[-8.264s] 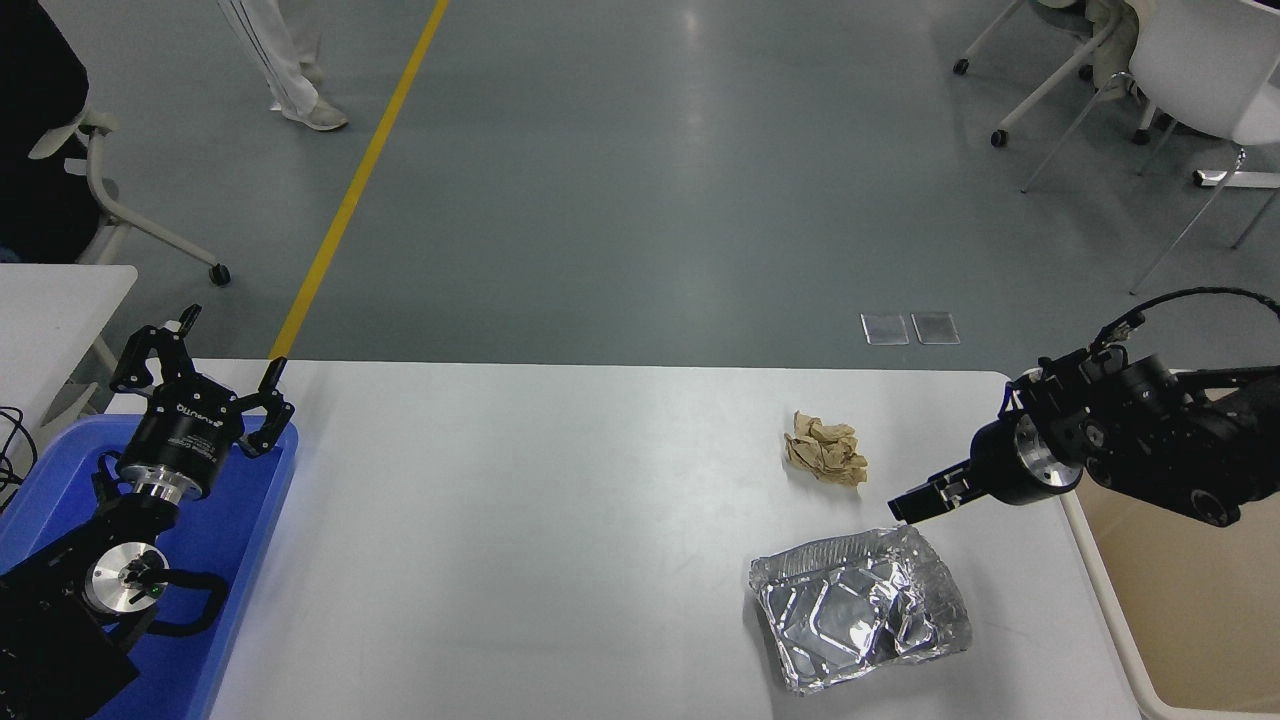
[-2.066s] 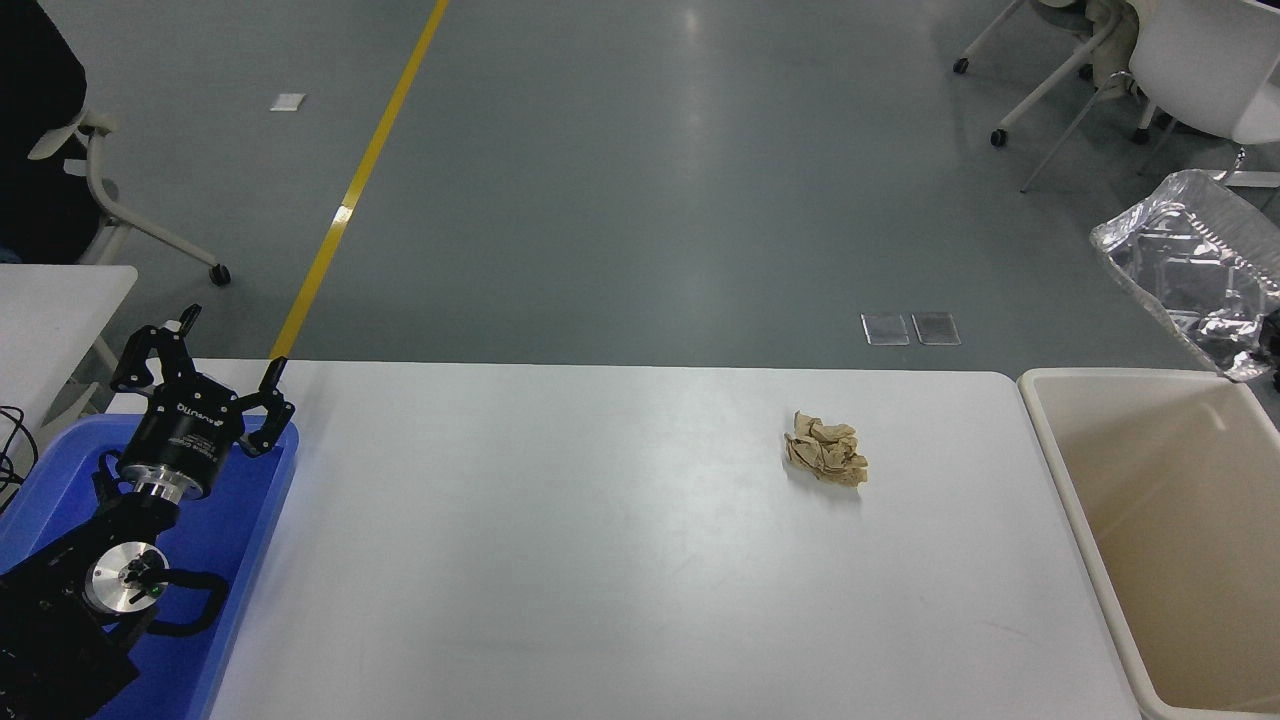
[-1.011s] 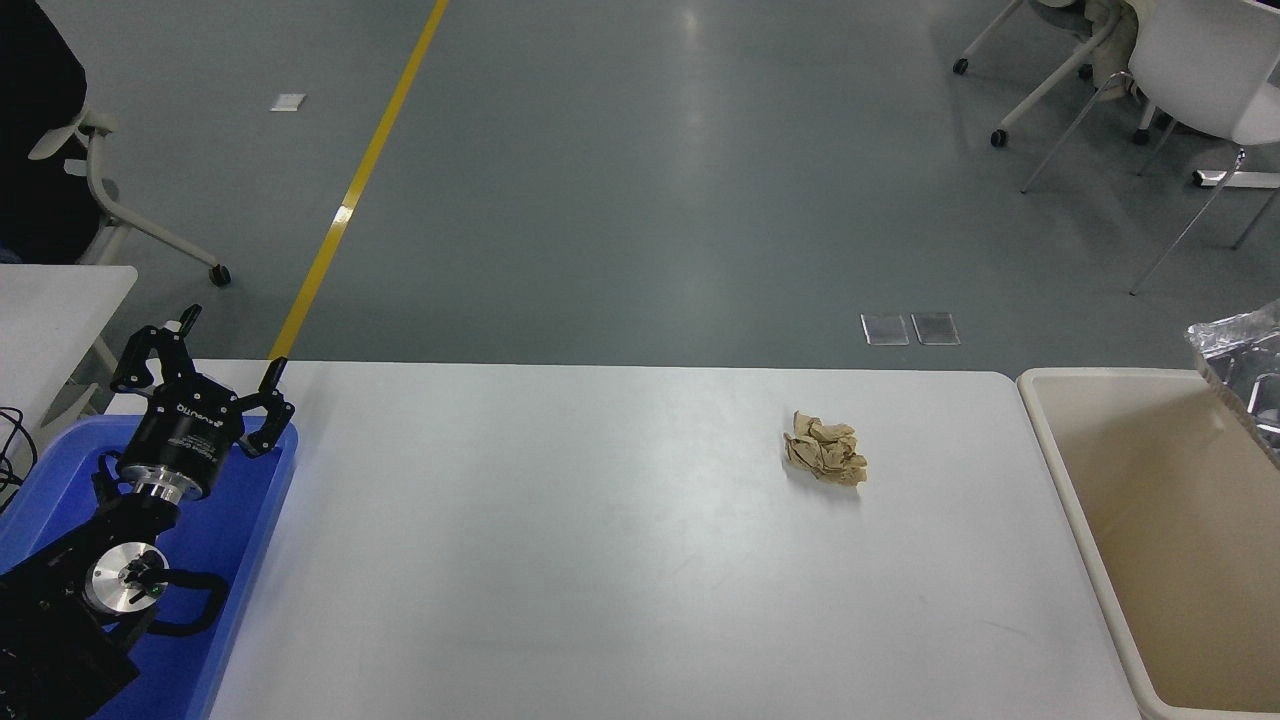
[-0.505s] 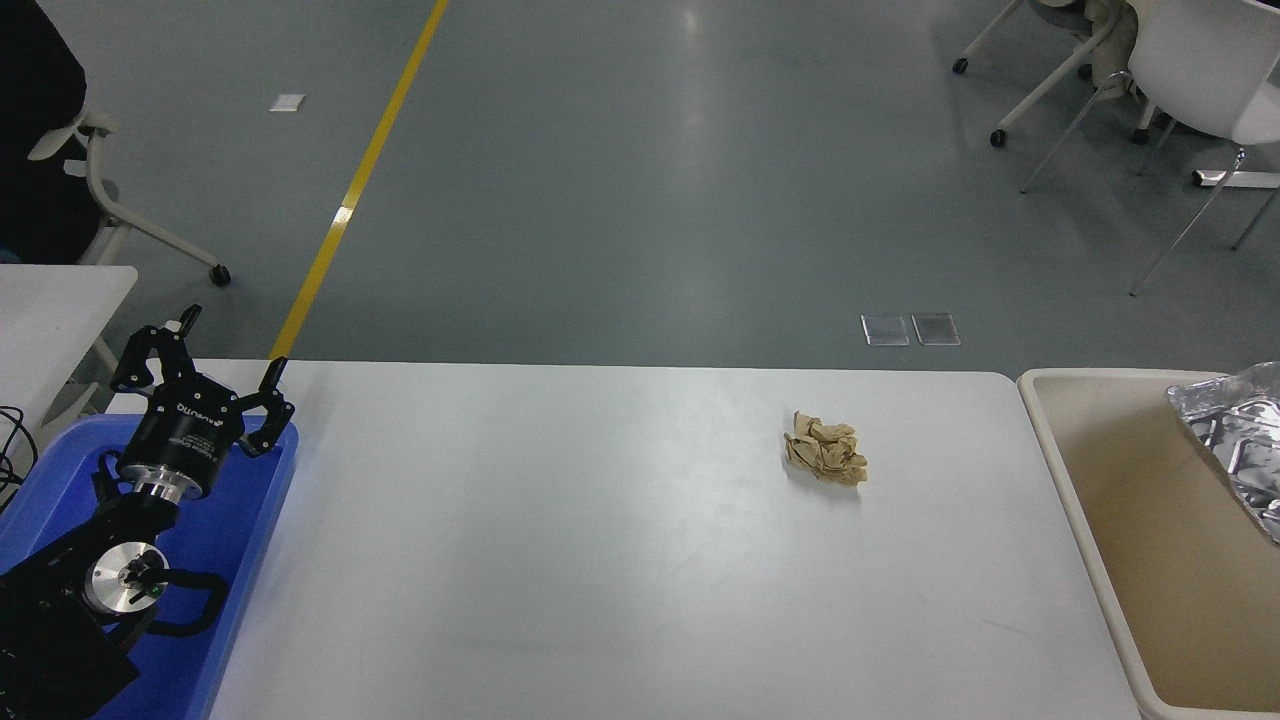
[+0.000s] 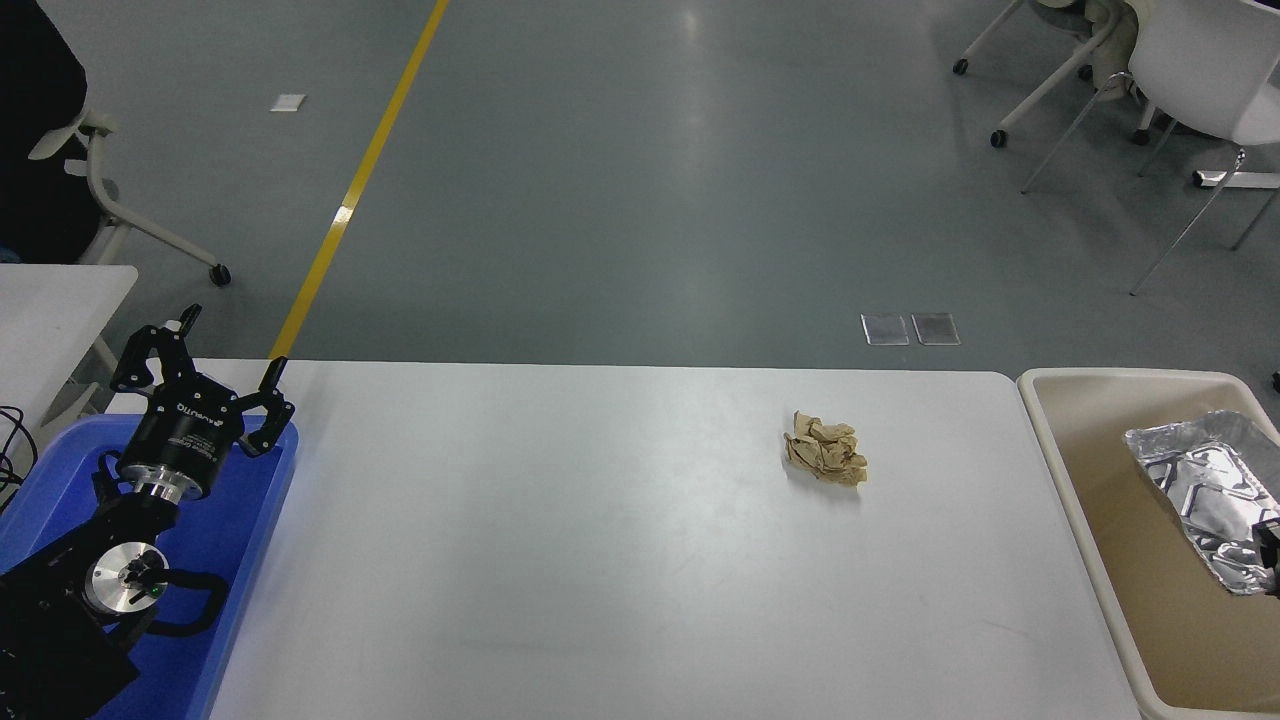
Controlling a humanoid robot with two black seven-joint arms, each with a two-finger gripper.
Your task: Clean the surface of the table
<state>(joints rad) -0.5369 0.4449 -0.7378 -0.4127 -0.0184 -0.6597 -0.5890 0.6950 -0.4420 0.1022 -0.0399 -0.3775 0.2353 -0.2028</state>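
Grey floor (image 5: pixel 640 180) w/ yellow line (image 5: pixel 350 195), white wheeled chairs (image 5: pixel 1150 70) top right, small white table (image 5: pixel 50 310) at left

The table surface (image 5: pixel 560 560) is looking plain matte white, with a crumpled tan paper wad (image 5: pixel 826 449) sitting on it. Right of the table, a beige tub (image 5: pixel 1120 560) is holding shiny silver foil (image 5: pixel 1200 480). Left of it, a bright blue tray (image 5: pixel 240 540) is showing under the black left gripper (image 5: pixel 200 375).

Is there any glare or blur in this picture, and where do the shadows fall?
Head view: sharp throughout; a soft ceiling-light reflection on the grey floor; bright glints on the foil tray in the beige tub; the crumpled brown paper casts only a faint shadow on the table surface.
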